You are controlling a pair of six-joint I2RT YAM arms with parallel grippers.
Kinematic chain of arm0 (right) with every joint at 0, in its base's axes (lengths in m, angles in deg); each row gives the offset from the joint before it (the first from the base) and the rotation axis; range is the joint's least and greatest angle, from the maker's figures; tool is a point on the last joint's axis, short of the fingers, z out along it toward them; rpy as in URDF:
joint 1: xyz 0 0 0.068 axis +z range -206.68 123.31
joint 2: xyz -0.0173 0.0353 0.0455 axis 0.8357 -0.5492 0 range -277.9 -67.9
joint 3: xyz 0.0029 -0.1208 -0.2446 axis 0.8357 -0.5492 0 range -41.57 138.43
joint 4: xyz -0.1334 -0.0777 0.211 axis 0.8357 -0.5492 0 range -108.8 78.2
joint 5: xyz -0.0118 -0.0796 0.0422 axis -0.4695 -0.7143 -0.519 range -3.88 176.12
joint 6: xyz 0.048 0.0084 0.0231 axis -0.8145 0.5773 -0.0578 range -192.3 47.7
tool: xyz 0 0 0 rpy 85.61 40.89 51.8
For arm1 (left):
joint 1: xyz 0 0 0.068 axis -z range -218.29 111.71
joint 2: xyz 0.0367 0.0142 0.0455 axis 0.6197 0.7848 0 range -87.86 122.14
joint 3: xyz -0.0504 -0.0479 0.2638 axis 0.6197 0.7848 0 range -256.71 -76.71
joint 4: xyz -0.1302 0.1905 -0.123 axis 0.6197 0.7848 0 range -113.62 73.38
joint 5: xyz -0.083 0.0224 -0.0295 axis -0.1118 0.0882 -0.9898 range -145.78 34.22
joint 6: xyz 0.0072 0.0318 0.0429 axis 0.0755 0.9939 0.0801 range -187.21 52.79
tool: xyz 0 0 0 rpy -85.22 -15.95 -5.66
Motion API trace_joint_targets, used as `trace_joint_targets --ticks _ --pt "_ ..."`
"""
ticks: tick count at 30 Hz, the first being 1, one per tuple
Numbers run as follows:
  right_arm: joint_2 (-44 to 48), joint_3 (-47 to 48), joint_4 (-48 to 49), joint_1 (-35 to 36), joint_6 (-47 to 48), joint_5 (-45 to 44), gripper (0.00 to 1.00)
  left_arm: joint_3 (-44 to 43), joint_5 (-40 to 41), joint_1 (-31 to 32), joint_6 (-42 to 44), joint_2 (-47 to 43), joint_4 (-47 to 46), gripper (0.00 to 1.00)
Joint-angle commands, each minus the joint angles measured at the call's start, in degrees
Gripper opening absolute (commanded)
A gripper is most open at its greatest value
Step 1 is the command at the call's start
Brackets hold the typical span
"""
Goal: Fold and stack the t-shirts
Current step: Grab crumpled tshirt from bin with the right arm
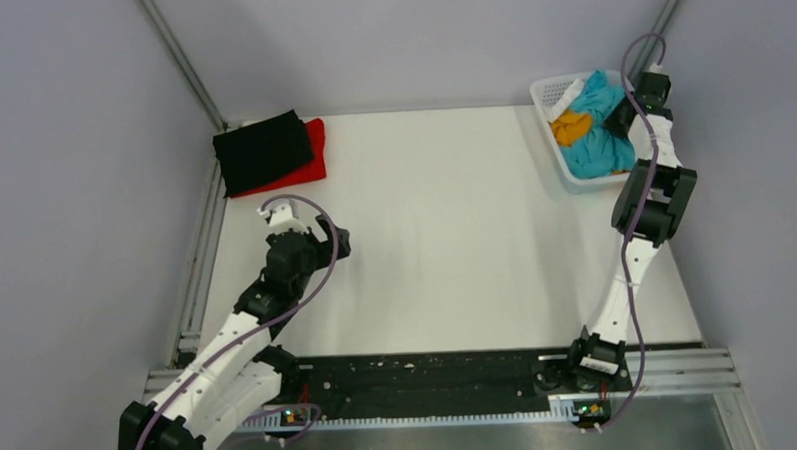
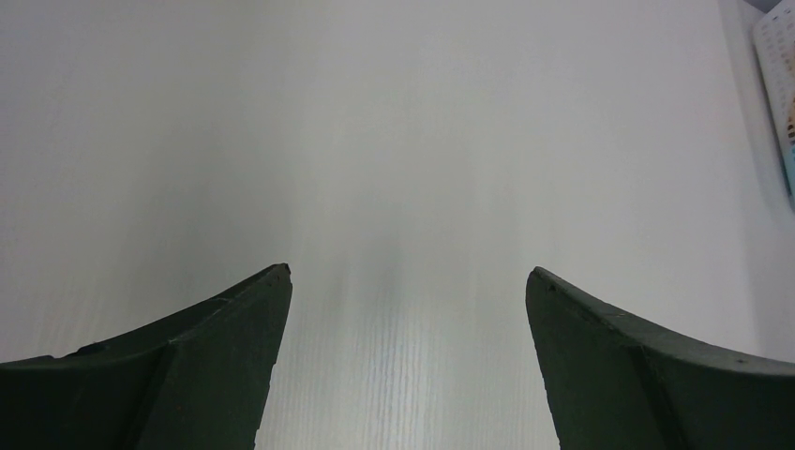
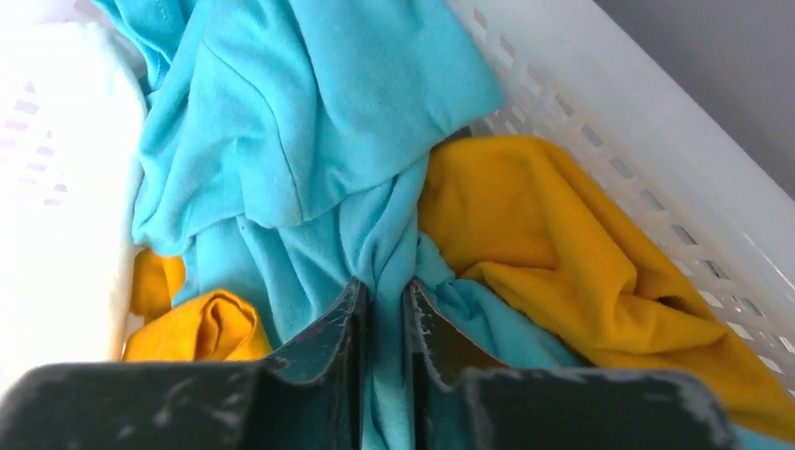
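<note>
Turquoise shirt (image 3: 309, 178) lies crumpled in the white basket (image 3: 600, 122) at the far-right corner of the table (image 1: 445, 233), with no clear long axis. Your right gripper (image 3: 384, 295) pinches one fold. Your left gripper (image 2: 408, 281) hangs spread wide over the table.

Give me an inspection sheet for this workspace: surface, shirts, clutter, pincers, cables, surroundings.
Surface: white table, matte.
Job's things: black t-shirt folded on red t-shirt, far left; turquoise t-shirt and orange-yellow t-shirt crumpled in white basket.
Clutter: white item in basket, kind unclear.
Grippers: left pincer open above table; right pincer shut on turquoise t-shirt.
Cables: purple cable along each arm.
Surroundings: grey walls.
</note>
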Motion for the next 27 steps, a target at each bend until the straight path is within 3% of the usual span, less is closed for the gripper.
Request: trace_joint_targets --ticks 1,4,19,27 --pt "0.4 3.3 2.6 0.4 1.2 3.2 0.11 -1.6 0.9 0.0 0.5 0.2 -2.1 0.99" --pt "2.9 3.1 2.6 0.4 2.3 2.2 0.00 -1.8 0.9 0.0 0.5 0.4 -2.0 0.99" --pt "23.3 -2.0 7.4 0.5 7.5 -7.9 0.00 -1.6 0.8 0.0 0.2 -0.2 -1.5 0.99" --pt "32.3 -2.3 16.3 0.5 6.6 -5.2 0.00 -1.3 0.7 0.0 0.0 -1.2 -1.5 0.99"
